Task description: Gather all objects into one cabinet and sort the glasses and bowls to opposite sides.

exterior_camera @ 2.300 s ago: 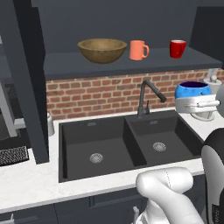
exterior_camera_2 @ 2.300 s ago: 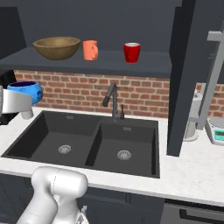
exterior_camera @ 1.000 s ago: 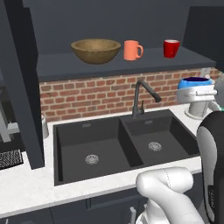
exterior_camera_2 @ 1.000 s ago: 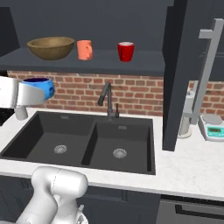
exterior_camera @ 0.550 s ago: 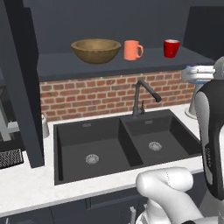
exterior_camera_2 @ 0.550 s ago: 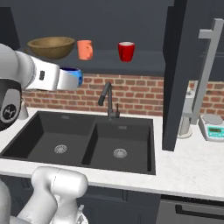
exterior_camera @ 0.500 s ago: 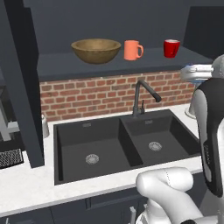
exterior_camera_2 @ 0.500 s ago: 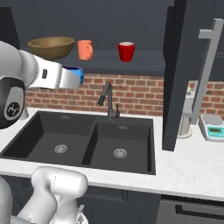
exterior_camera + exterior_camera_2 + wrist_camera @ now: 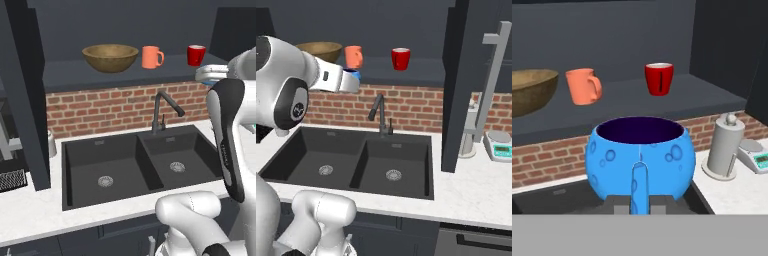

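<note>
My gripper [image 9: 638, 204] is shut on the glossy blue mug [image 9: 639, 155], holding it upright in front of the open wall cabinet, about level with the shelf [image 9: 125, 75]. In the right base view the blue mug [image 9: 355, 76] peeks out past the white hand, just below the orange mug [image 9: 353, 56]. On the shelf stand the wooden bowl [image 9: 110, 56] at the left, the orange mug [image 9: 152, 57] in the middle and the red mug [image 9: 196, 54] at the right. The cabinet door [image 9: 466, 75] with its silver bar handle [image 9: 491, 80] stands open on the right.
Below the shelf are a brick backsplash, a dark faucet [image 9: 162, 107] and a black double sink [image 9: 135, 165]. A paper towel holder [image 9: 468, 130] and a kitchen scale [image 9: 501, 147] stand on the white counter at the right. Another open door [image 9: 22, 90] hangs at the left.
The arm has lifted the blue mug from just above counter height up to shelf level and brought it closer to the cabinet. The other mugs and wooden bowl have stayed put.
</note>
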### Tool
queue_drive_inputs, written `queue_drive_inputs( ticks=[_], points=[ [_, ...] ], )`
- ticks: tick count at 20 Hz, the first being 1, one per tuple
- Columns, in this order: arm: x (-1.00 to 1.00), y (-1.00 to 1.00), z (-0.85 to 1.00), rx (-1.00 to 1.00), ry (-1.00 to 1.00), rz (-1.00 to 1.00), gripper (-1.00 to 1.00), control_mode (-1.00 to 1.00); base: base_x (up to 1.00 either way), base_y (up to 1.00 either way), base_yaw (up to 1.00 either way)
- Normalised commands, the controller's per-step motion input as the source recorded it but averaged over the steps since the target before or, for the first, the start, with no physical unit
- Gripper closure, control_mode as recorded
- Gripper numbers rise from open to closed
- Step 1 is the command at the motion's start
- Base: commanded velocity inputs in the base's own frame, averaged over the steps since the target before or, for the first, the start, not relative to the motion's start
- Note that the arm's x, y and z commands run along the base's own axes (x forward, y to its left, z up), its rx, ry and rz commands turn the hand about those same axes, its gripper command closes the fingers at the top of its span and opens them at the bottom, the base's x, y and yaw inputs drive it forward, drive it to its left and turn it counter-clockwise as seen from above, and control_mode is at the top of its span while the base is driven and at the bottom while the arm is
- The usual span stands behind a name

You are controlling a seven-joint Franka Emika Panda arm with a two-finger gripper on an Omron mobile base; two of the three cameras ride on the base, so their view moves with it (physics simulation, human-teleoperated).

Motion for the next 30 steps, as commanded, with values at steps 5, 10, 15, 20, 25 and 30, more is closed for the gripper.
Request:
queue_drive_inputs(
  ticks=[5, 10, 15, 20, 25, 30],
  points=[
    [0.82, -0.17, 0.0, 0.01, 0.0, 0.0, 1.0, -1.0, 0.0, 0.0, 0.0],
    [0.72, -0.08, -0.1, 0.0, 0.0, 0.0, 1.0, -1.0, 0.0, 0.0, 0.0],
    [0.6, -0.13, -0.05, 0.0, 0.0, 0.0, 1.0, -1.0, 0.0, 0.0, 0.0],
    [0.45, -0.15, -0.32, 0.0, -0.01, 0.01, 1.0, -1.0, 0.0, 0.0, 0.0],
    [0.38, -0.1, -0.38, -0.01, -0.06, 0.03, 1.0, -1.0, 0.0, 0.0, 0.0],
    [0.33, 0.0, 0.0, -0.06, -0.12, 0.07, 1.0, -1.0, 0.0, 0.0, 0.0]
  ],
)
